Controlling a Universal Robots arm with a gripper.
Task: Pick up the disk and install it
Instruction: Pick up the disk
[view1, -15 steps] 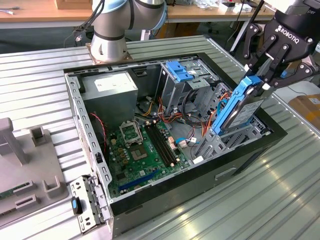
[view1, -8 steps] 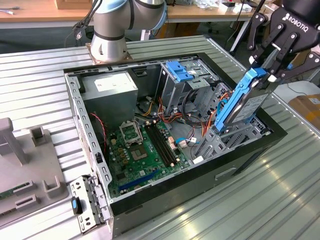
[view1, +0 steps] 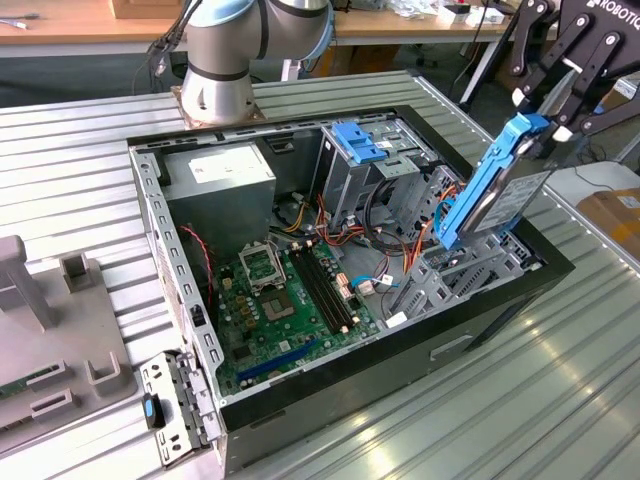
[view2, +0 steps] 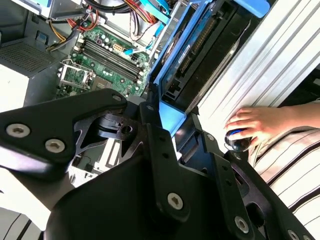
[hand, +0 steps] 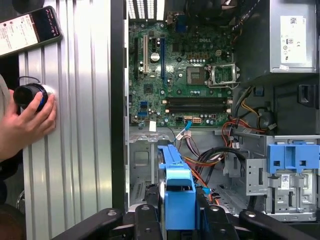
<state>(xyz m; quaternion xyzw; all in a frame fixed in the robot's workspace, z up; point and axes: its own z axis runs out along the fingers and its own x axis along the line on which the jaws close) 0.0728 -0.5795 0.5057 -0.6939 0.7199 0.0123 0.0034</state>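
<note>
One arm works here. In the exterior view we see the gripper (view1: 545, 112) in the upper part of the frame, at the exterior view's right. Its jaws are clamped on the blue end tab of the disk (view1: 497, 190). The disk hangs on edge and tilted above the end of the open computer case (view1: 400, 378) at the exterior view's right, its lower end close to the grey metal bays. The case lies on a ribbed metal surface (view1: 560, 400).

In the second wrist view we look past the gripper (view2: 170, 117) along the disk (view2: 200, 60). The motherboard (view2: 107, 55) lies beyond, and a person's hand (view2: 255, 125) rests on a dark round knob (view2: 236, 141).

In the first wrist view the gripper (hand: 179, 222) pinches the disk (hand: 179, 192) edge-on over the case (hand: 118, 100). The hand (hand: 25, 125) cups the knob (hand: 29, 95) near a phone (hand: 27, 30) on the surface (hand: 80, 150).
</note>
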